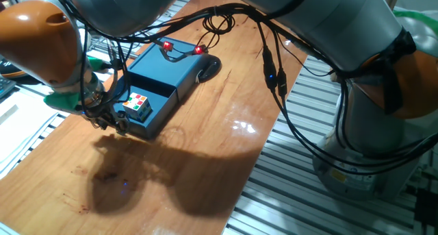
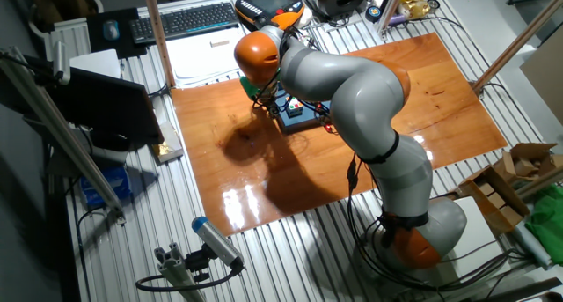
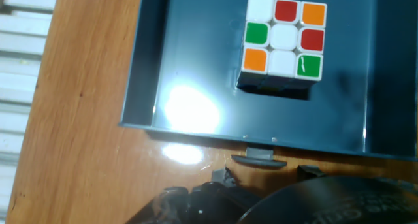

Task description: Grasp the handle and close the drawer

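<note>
The dark blue drawer (image 1: 163,106) stands pulled out of the brighter blue box casing (image 1: 168,69). A multicoloured puzzle cube (image 1: 137,106) lies inside it. In the hand view the drawer (image 3: 145,67) fills the upper part, with the cube (image 3: 282,44) on its floor. The small grey handle (image 3: 258,160) sticks out of the front panel. My gripper (image 1: 115,122) hangs right at the drawer's front end. Its dark fingers (image 3: 196,199) sit just below the handle. The jaws are partly open. In one fixed view the gripper hides the handle.
A dark round object (image 1: 209,67) lies next to the box on the wooden table (image 1: 205,166). Black cables with red lights (image 1: 166,46) hang over the box. The table's edge and metal slats (image 3: 19,67) lie left of the drawer. A keyboard (image 2: 185,18) sits beyond the table.
</note>
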You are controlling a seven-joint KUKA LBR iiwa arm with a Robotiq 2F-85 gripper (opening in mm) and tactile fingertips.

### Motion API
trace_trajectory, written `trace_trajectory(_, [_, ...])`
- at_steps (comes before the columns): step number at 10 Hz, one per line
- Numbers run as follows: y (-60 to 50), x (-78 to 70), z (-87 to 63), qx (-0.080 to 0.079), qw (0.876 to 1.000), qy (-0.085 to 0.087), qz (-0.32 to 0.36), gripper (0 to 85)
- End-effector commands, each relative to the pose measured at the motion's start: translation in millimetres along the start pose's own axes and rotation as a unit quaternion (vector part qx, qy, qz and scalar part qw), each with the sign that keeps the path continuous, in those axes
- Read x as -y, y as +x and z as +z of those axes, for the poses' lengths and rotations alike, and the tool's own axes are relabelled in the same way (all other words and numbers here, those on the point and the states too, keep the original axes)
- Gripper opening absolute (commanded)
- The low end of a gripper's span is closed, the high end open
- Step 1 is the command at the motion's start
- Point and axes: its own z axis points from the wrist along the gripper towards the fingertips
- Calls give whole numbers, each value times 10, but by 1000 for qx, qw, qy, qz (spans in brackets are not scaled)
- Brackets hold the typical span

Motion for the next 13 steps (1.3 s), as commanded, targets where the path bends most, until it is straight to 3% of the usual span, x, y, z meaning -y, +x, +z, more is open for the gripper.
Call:
trace_trajectory(1, [-6, 3, 11, -1, 1000, 1, 2, 550])
trace_trajectory(6, [-45, 14, 69, -4, 1000, 2, 11, 597])
trace_trajectory(13, [-63, 28, 174, -8, 1000, 4, 25, 587])
